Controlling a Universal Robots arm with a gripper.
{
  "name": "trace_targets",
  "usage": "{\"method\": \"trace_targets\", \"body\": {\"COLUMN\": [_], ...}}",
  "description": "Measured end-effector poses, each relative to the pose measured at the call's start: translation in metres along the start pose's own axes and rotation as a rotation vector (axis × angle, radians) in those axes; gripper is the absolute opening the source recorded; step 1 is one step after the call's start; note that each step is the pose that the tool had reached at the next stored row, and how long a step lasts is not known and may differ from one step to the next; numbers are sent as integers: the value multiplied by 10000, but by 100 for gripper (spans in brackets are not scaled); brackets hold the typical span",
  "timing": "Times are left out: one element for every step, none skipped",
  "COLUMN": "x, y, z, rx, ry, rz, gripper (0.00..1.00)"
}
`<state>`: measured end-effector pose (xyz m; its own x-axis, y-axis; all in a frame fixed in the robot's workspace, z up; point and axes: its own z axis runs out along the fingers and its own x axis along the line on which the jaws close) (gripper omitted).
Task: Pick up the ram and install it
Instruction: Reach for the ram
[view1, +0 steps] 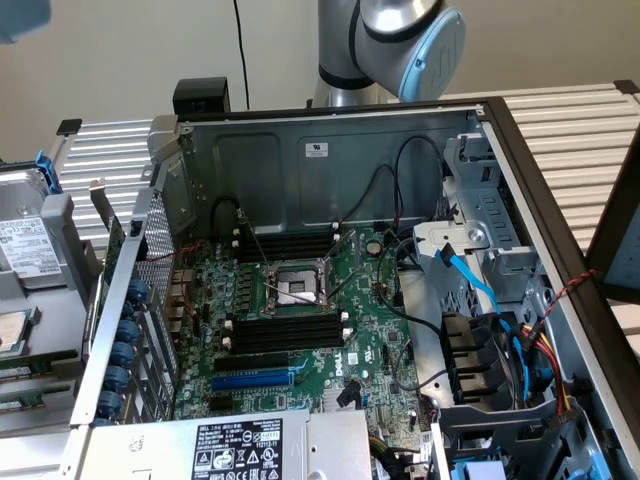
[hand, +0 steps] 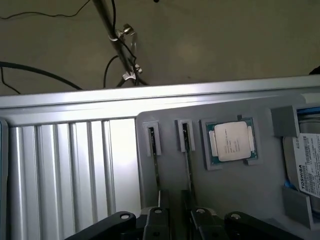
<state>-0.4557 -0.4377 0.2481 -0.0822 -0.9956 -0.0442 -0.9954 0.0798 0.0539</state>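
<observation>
While the arm reaches down behind the open computer case, the exterior view lists a motherboard and black memory slots beside the processor socket.

Wrist view: grey tray on the ribbed desk, with a loose processor.
- Two sticks on edge in its slits: the ram nearer the processor, the ram farther off.
- Gripper high above them, clamping neither stick; its width I cannot tell.

Handling, as I judge: pinch the flat faces squarely and lift straight, so nothing binds.
</observation>
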Motion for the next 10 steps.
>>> {"method": "trace_targets", "body": {"x": [0, 1, 3, 8, 11, 13, 14, 14, 14, 14], "y": [0, 1, 3, 2, 2, 2, 1, 1, 1, 2], "z": [0, 0, 4, 7, 9, 11, 11, 13, 14, 15], "rx": [-3, -3, -1, -4, -6, -9, -16, -20, -24, -21], "ry": [3, 3, 4, 9, 15, 24, 39, 52, 71, 90], "rz": [-23, -25, -37, -114, -175, -236, -340, -447, -551, -641], "gripper": [24, 24, 24, 24, 24, 24, 24, 24, 24, 24]}}
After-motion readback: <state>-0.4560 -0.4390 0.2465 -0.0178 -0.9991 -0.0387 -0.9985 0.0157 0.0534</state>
